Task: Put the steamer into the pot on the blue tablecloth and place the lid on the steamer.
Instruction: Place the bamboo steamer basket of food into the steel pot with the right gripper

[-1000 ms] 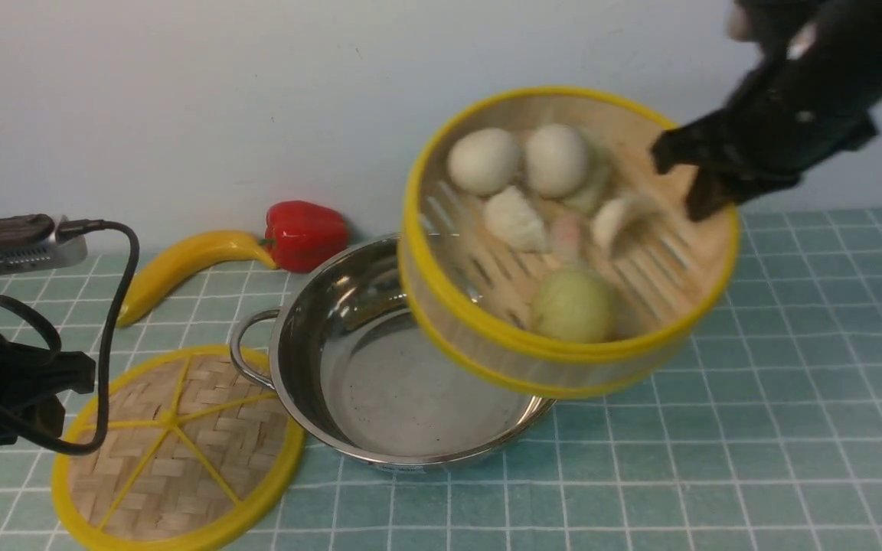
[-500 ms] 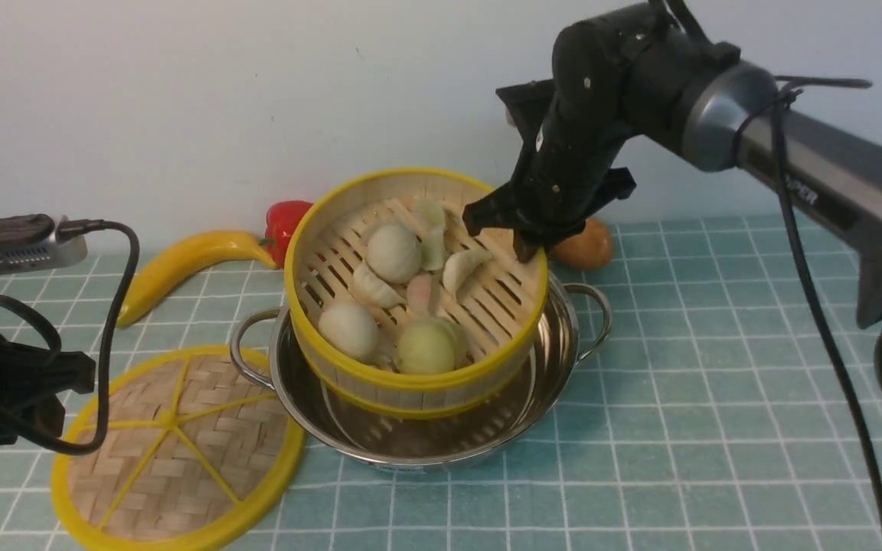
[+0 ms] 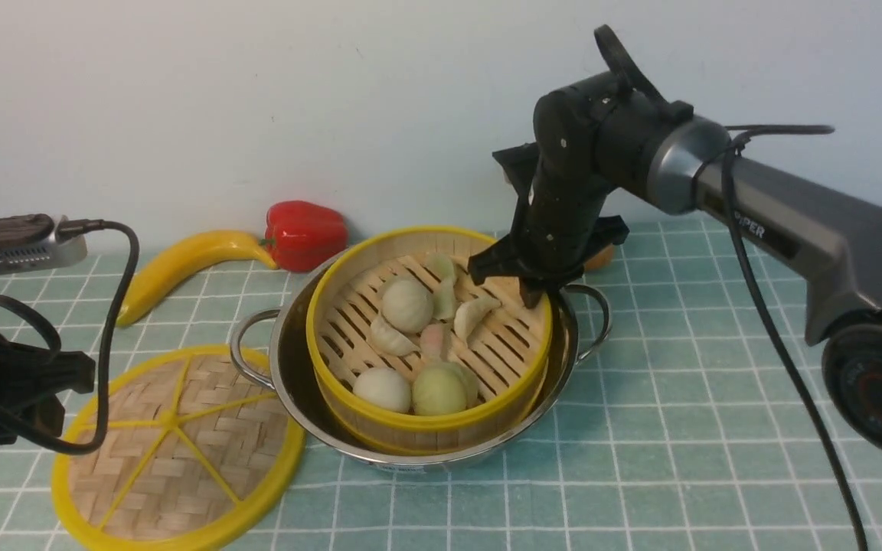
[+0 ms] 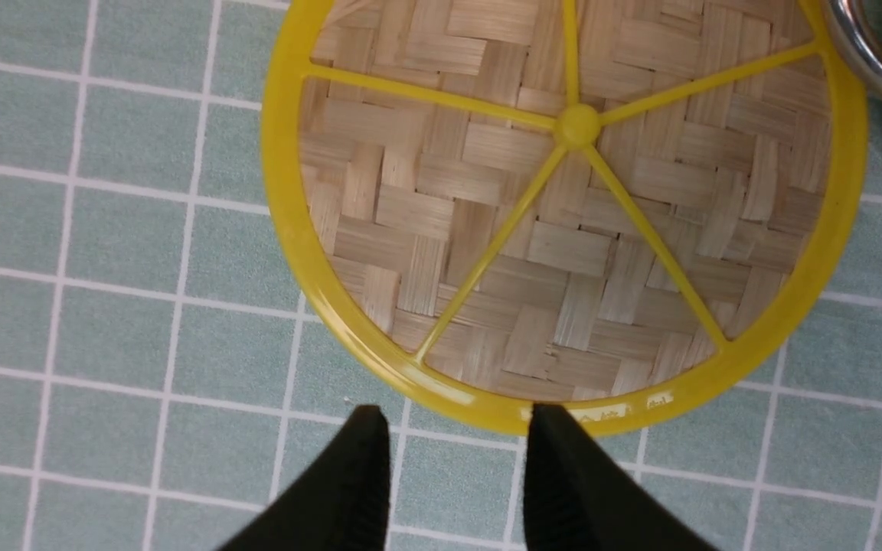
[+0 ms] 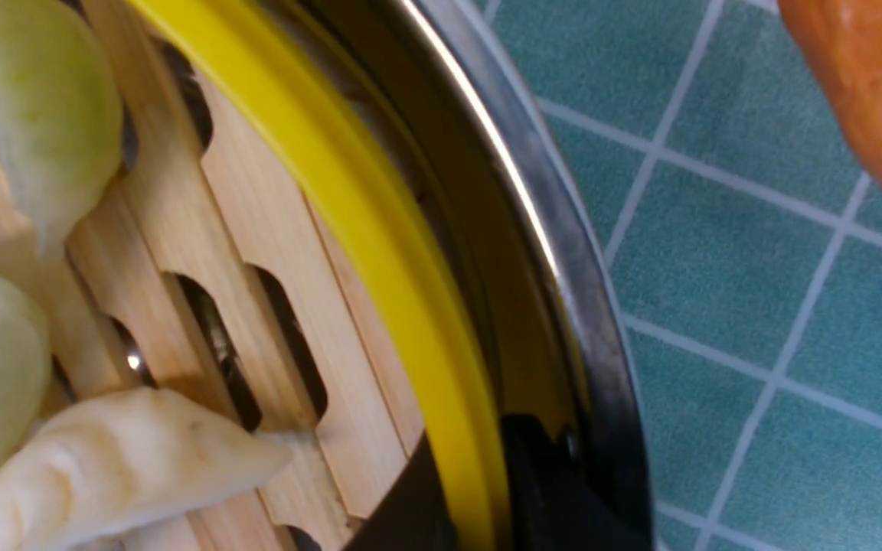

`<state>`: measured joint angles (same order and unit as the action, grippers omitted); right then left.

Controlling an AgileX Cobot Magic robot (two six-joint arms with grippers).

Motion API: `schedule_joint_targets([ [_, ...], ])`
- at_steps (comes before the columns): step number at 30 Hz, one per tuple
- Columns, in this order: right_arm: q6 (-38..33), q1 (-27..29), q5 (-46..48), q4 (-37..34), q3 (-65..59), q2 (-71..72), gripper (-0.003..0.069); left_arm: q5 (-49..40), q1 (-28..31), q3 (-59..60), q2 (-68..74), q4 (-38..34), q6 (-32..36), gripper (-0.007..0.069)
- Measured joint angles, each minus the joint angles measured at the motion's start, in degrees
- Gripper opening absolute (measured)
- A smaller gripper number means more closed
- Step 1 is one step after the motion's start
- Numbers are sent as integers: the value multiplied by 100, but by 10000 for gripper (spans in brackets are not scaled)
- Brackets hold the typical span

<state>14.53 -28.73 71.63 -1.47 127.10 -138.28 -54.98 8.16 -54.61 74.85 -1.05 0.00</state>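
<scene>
The right gripper (image 3: 534,291) pinched the steamer's (image 3: 433,428) rim; below it, the steamer sat inside the pot (image 3: 288,383); the left gripper's (image 4: 452,417) fingers were spread beside the lid (image 4: 579,268).

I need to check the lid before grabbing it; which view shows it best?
Left wrist view: the lid fills much of it, spokes sharp, though cropped. Front shows it beside the pot, partly behind a cable; right wrist, none.
</scene>
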Motion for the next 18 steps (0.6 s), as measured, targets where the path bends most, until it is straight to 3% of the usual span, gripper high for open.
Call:
schedule_joint_targets([
  [7,-88,0,-5,-346,18,0,105,123,0,0,0,-107,0,243],
  [12,-88,5,-41,-469,37,0,213,158,0,0,0,-408,290,243],
  [18,-114,5,-75,-570,45,138,398,573,0,0,0,-766,670,243],
])
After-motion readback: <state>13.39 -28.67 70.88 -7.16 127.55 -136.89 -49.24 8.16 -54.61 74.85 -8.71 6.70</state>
